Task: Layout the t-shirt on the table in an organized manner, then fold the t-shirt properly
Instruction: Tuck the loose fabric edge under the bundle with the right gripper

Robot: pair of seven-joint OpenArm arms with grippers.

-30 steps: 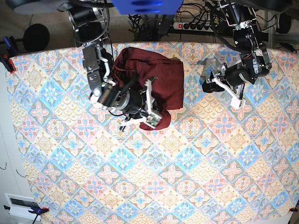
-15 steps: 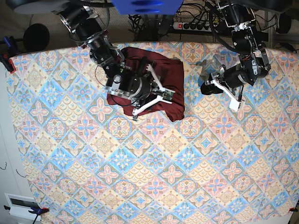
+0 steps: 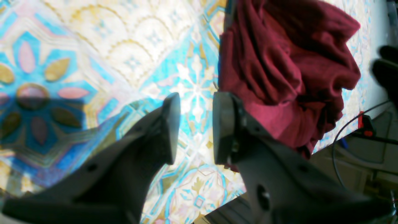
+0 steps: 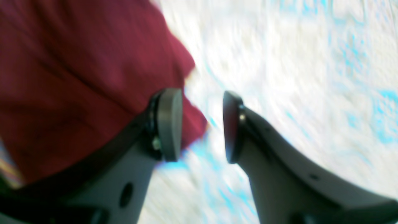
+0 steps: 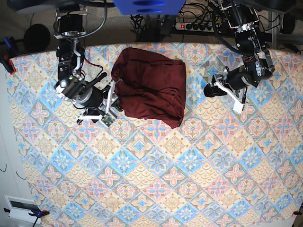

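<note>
From my right wrist view, the right gripper (image 4: pixel 199 133) has its jaws apart with nothing between them, one finger just over the t-shirt's (image 4: pixel 77 77) edge. The left gripper (image 3: pixel 194 127), seen by its wrist camera, also stands parted and empty above the table (image 3: pixel 108 56), with the garment beyond it. I count one t-shirt (image 5: pixel 150 87), two grippers, one table (image 5: pixel 189 179). The shirt is plain dark maroon, bunched into a rumpled block near the table's far edge. Compared with half a second ago, my right gripper (image 5: pixel 108 101) has let go and pulled off to the shirt's side; the left gripper (image 5: pixel 226 90) has barely moved.
</note>
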